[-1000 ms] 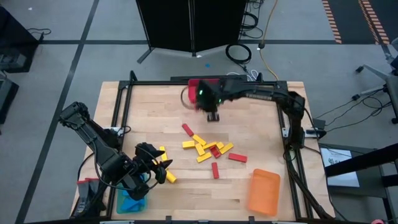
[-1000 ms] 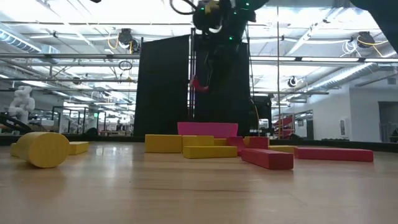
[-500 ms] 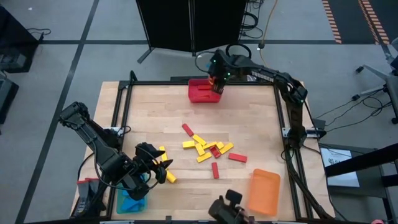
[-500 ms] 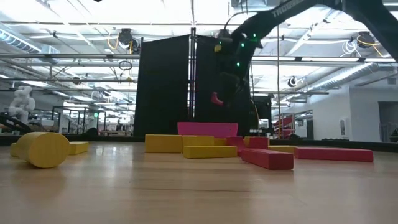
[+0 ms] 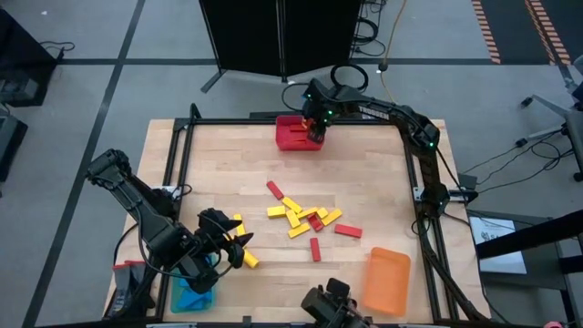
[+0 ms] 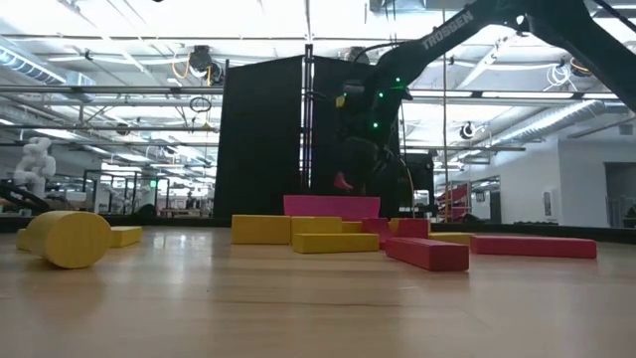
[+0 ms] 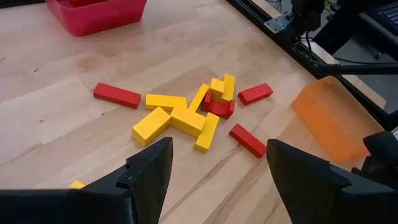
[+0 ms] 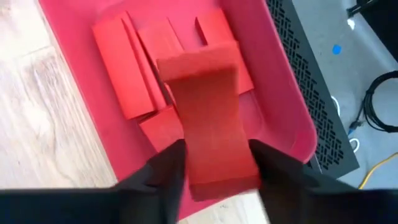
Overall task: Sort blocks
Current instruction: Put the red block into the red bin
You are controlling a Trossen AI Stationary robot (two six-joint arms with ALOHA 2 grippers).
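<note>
Hovering over one red bin (image 5: 294, 133), right gripper (image 5: 316, 134) pinching one red block (image 8: 211, 130)

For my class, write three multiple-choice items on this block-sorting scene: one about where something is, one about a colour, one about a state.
1. Where is the right gripper?
A. Over the red bin at the table's far edge
B. Over the orange bin
C. Above the pile at the table's middle

2. What colour is the block between the right gripper's fingers?
A. Yellow
B. Blue
C. Red

3. What is the state of the left gripper?
A. Shut on a yellow block
B. Open and holding nothing
C. Shut on a red block

Answers:
1 A, the high view shows the right arm reaching to the red bin.
2 C, the right wrist view shows a red block between the fingers, above other red blocks in the bin.
3 B, the left wrist view shows its fingers spread with nothing between them.
</note>
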